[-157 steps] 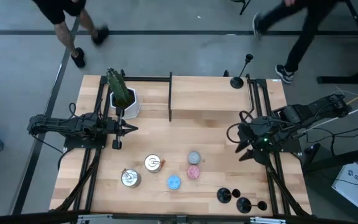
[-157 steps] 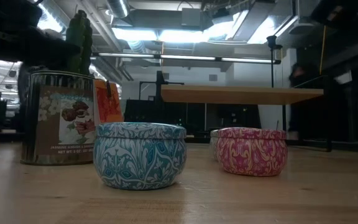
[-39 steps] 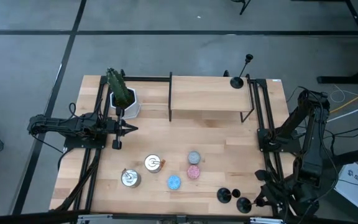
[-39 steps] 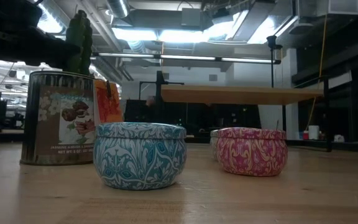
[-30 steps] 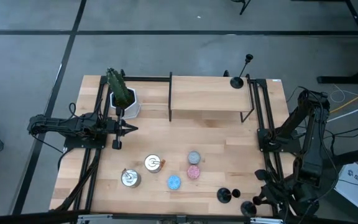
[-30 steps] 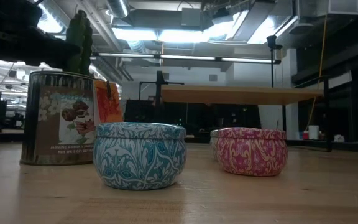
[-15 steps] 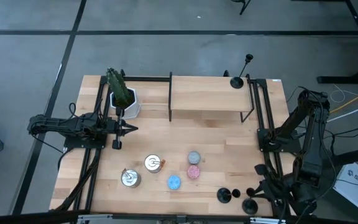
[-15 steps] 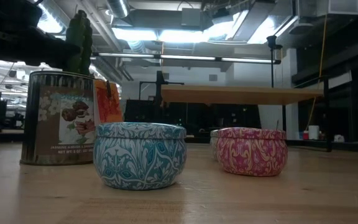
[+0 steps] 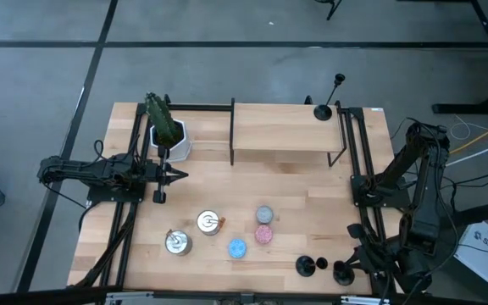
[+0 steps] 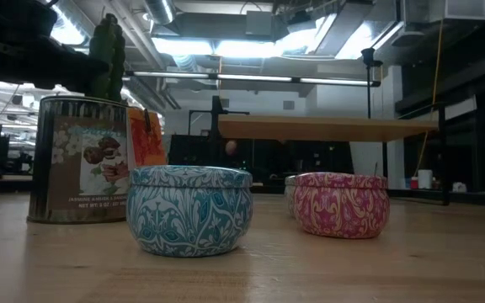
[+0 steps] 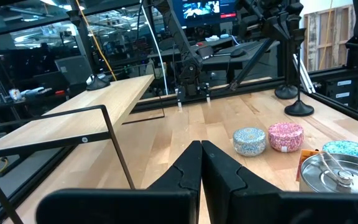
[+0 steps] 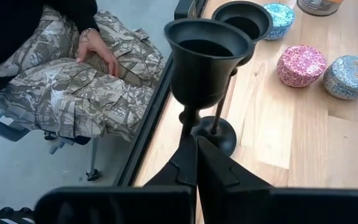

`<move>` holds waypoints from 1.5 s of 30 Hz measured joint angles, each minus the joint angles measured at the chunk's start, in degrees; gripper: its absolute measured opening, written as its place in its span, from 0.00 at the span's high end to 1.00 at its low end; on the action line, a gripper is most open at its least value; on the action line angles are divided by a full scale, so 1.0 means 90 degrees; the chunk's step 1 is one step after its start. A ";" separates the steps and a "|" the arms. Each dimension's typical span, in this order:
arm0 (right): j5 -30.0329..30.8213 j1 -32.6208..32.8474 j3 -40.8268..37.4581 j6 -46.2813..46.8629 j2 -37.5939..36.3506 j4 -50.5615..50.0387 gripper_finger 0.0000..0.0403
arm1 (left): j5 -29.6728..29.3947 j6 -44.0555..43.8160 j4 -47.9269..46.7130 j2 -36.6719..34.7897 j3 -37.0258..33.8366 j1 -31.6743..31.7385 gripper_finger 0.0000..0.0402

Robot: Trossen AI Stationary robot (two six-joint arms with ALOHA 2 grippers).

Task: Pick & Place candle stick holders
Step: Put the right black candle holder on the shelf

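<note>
Two black candle stick holders stand at the table's near right corner. One (image 9: pixel 307 265) stands free on its round base (image 12: pixel 213 134), with its cup (image 12: pixel 241 18) up. The other (image 9: pixel 343 273) is at my right gripper (image 12: pixel 196 144), which is shut on it; its cup (image 12: pixel 207 53) rises just beyond the fingertips. A third holder (image 9: pixel 323 112) stands on its base at the far right of the wooden shelf. My left gripper (image 11: pixel 201 152) waits shut at the table's left, level, holding nothing. My right gripper pinches the holder's thin stem (image 12: pixel 190 121) just under the cup, at the free ends of its two fingers. It comes slanting down from the table's near right corner. The cup leans toward the table's middle. The base shows from above, but I cannot tell whether it rests on the table.
Small blue (image 9: pixel 237 247), pink (image 9: pixel 263 235) and grey (image 9: pixel 264 214) candle tins and two silver tins (image 9: pixel 208 222) (image 9: pixel 177 243) lie mid-table. A raised wooden shelf (image 9: pixel 282 134) spans the far side, with a potted plant (image 9: pixel 168 135) far left. A seated person's knee (image 12: pixel 92 68) is beside the near right corner.
My right gripper has turned and moved to the near right corner. The candle stick holder at its fingers has shifted slightly toward the far edge, and its cup has swung over.
</note>
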 joint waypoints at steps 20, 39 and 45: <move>-0.0061 -0.0002 -0.0002 0.0280 0.0000 -0.0212 1.00 | 0.0000 0.0000 0.0000 0.0002 0.0002 0.0002 0.99; -0.1121 0.0002 -0.0002 0.0432 -0.1961 -0.0862 1.00 | 0.0000 0.0000 0.0002 0.0000 0.0000 0.0002 0.99; -0.2031 0.0005 -0.0002 0.0477 -0.2199 -0.0857 1.00 | 0.0000 0.0000 0.0000 0.0001 0.0000 0.0002 0.99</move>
